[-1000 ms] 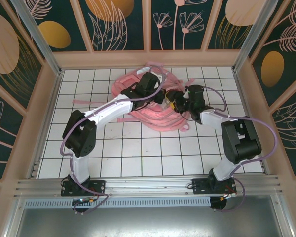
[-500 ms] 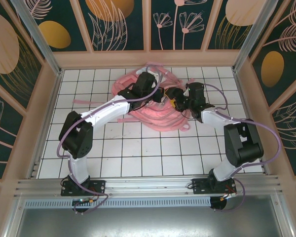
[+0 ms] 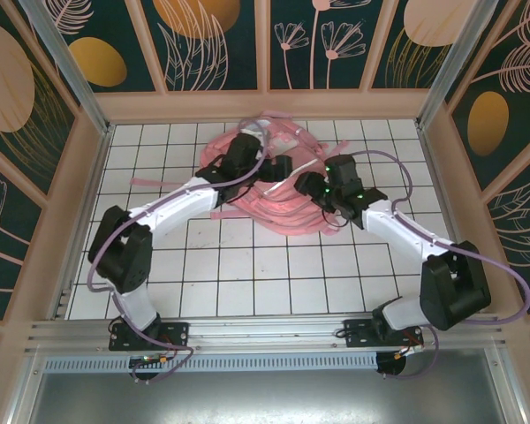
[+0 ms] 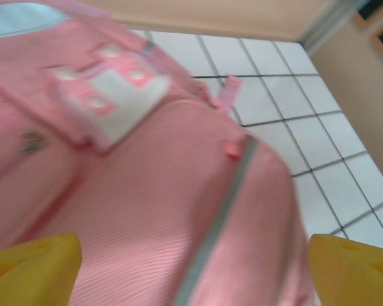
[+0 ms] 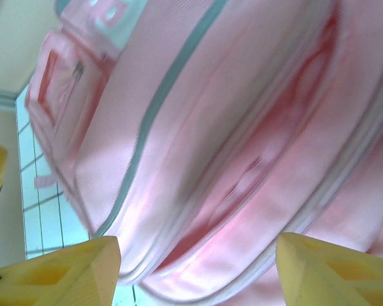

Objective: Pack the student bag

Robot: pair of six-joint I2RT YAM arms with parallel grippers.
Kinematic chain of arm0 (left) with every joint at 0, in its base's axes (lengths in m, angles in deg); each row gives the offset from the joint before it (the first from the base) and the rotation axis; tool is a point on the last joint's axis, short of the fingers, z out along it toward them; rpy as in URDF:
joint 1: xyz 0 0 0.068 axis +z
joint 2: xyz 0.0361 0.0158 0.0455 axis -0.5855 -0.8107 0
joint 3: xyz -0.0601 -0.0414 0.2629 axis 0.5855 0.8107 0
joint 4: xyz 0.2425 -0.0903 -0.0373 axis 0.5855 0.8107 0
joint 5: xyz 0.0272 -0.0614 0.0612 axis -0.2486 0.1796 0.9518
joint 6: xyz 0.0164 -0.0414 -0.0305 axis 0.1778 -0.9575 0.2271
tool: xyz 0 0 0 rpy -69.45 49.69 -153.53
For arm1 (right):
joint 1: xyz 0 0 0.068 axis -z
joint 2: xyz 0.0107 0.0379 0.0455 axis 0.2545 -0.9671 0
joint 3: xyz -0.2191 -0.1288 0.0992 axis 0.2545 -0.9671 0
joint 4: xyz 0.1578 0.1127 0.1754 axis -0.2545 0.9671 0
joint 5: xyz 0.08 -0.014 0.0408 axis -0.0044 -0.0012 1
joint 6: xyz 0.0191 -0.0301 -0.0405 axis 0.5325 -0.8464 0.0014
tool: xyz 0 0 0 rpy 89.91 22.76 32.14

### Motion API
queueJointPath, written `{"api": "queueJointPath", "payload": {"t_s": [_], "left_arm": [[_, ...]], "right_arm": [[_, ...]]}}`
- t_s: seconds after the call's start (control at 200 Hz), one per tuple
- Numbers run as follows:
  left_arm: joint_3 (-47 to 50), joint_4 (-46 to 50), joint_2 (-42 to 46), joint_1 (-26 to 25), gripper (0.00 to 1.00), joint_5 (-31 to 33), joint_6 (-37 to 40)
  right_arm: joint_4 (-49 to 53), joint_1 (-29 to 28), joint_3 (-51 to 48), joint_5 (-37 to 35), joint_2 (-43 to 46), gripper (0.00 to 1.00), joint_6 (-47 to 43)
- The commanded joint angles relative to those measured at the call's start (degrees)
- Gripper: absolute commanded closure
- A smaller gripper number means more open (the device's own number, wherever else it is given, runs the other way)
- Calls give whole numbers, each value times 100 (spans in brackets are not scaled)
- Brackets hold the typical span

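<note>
White tiled table [image 3: 247,265] with dark grid lines, boxed in by pale wood framing and dark wall panels [image 3: 216,44] painted with leaves and flowers. From the top camera the student bag [image 3: 278,210] lies in a big pink heap at the far middle of the table, and one loose strap [image 3: 148,181] trails off flat on the tiles to its left. Both arms reach in over it. The left gripper [image 3: 281,168] sits above the bag's far part, the right gripper [image 3: 307,185] is just beside it over the right half, and they're close together. From up here I can't tell how their fingers stand.

Left wrist cam is pretty blurry. The student bag [image 4: 147,210] takes up most of the shot, with a white patch [image 4: 112,95] that has pink bits on it and a grey strip [image 4: 217,217] running down the ribbed fabric. Tiles [image 4: 306,108] show on the right. The left gripper [image 4: 191,274] is spread wide, yellow fingers [image 4: 32,268] out in the bottom corners, nothing pinched.

Right wrist cam is right up close on the student bag [image 5: 242,127], tilted, with a grey strip [image 5: 169,86] along it and a darker pink seam or opening, hard to say which. The right gripper [image 5: 198,274] is only part open, yellow fingers [image 5: 335,271] at both bottom corners with pink fabric showing between them.
</note>
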Motion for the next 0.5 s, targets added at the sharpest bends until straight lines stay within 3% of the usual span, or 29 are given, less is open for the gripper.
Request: {"api": "queueJointPath", "payload": {"t_s": [0.0,0.22,0.49], "left_arm": [[702,-535,612,566,6,206,-663],[1904,-1072,1113,1168,5,138,-970],[2593,-1955,623,1351,11,-276,-1288]], "right_arm": [[520,-542,298,-566,-20,36,65],[201,-1456,846,-758,-896,43,735],[-369,-1616,1217,-974,-1673,54,1114]]}}
